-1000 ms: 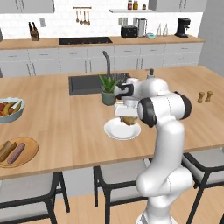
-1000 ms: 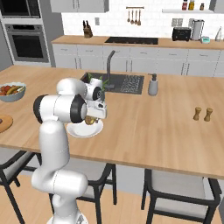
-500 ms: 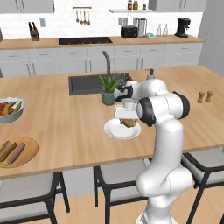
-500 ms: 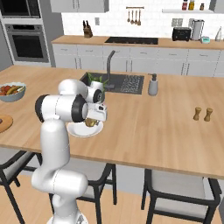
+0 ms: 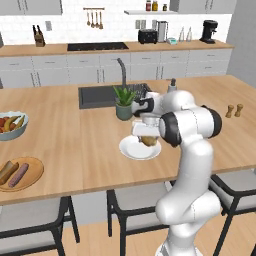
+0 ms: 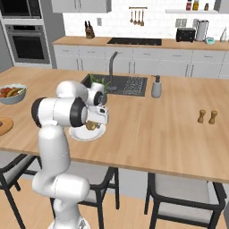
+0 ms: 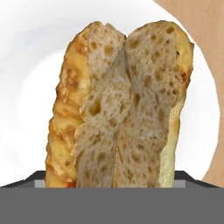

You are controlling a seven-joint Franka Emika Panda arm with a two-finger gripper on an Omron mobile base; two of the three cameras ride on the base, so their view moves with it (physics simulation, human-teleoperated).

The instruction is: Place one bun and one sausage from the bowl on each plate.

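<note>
Claw: the claw (image 5: pixel 145 136) hangs low over the white plate (image 5: pixel 131 149), with its two tips spread wide. The bun (image 7: pixel 124 105) sits right between them. I cannot tell for sure if the tips press on the bun or are free of it.

Bun: a split bun with a golden crust. In the hand view it lies over the white plate (image 7: pixel 35 52), very close to the camera. In the right base view the bun (image 6: pixel 91 125) is a small brown lump on the white plate (image 6: pixel 80 135).

Tan plate: the tan plate (image 5: pixel 33 176) sits far off at the left edge of the surface (image 5: pixel 75 145). It seems to hold a bun (image 5: pixel 7 171) and a sausage (image 5: pixel 19 175) already.

Grey bowl: I do not spot it in these pictures.

Fruit bowl: the pale fruit bowl (image 5: pixel 11 131) is near the tan plate - it is not part of the job.

Step now: I think the bun is being set down on the white plate.

How to do it well: make sure the bun rests flat near the middle of the plate. Then lift the claw straight up - slowly - so the tips do not drag or tip the bun. A sausage is likely needed here next.
</note>
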